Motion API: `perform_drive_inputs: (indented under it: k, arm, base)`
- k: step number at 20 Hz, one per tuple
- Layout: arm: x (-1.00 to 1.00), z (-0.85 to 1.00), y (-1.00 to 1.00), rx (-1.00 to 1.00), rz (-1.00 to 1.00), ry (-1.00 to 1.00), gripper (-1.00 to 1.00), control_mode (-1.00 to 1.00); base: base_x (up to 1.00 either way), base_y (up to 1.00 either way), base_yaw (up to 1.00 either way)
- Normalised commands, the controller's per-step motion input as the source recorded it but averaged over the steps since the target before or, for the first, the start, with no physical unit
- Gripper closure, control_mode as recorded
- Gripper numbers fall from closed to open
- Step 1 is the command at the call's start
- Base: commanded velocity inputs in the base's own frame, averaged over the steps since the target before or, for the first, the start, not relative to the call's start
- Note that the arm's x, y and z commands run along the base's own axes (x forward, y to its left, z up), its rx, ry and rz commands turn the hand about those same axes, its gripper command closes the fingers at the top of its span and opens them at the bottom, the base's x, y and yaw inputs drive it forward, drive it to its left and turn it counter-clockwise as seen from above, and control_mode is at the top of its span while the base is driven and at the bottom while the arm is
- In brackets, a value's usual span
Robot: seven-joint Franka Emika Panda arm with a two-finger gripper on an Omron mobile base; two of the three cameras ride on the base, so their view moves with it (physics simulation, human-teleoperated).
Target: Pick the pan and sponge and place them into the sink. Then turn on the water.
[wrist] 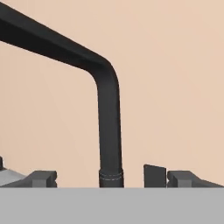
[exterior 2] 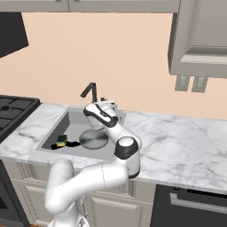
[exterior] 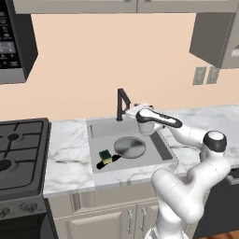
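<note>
Gripper [exterior: 132,111] is hanging at the back edge of the sink [exterior: 97,128], just right of the faucet [exterior: 122,103], jaws standing wide with nothing between them. Fingertips are hard to make out from the base cameras, since the white hand is covering most of them; in the hand view they are showing as two dark stubs [wrist: 43,178] low down, with the faucet's upright post [wrist: 109,131] between them and its spout running off the upper left edge. Cannot tell whether a finger is touching the post.

Pan [exterior: 130,147] is lying flat in the middle of the sink basin. Its black handle [exterior: 106,161] is pointing toward the front left corner and is partly hidden under the sponge [exterior: 105,156], which is sitting on or right against it. Drain is not visible. No water stream is showing at the spout.

The sink is set in a white marbled counter [exterior: 65,154]. A black stove [exterior: 18,149] is sitting at the counter's left end, cut off by the frame. A microwave [exterior: 11,42] is cut off at the upper left, grey cabinets [exterior 2: 199,40] are hanging at the upper right, and two wall outlets [exterior 2: 190,83] are sitting on the peach wall.
</note>
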Motion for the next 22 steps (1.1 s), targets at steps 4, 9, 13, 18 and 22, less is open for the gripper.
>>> perform_drive_inputs:
  k: [4,9,13,18,22]
  arm:
    - [0.3,-0.12,-0.04,0.0,-0.05,0.03,-1.0,-1.0]
    - [0.34,-0.15,-0.08,0.0,-0.04,0.05,-1.0,-1.0]
    - [0.35,-0.15,-0.08,0.0,-0.04,0.05,-1.0,-1.0]
    - [0.35,-0.13,-0.01,0.0,-0.01,0.03,-1.0,-1.0]
    - [0.3,-0.14,-0.02,0.0,0.0,0.02,-1.0,-1.0]
  base:
    - [0.0,0.0,0.0]
    - [0.0,0.0,0.0]
    - [0.0,0.0,0.0]
    - [0.0,0.0,0.0]
    - [0.0,0.0,0.0]
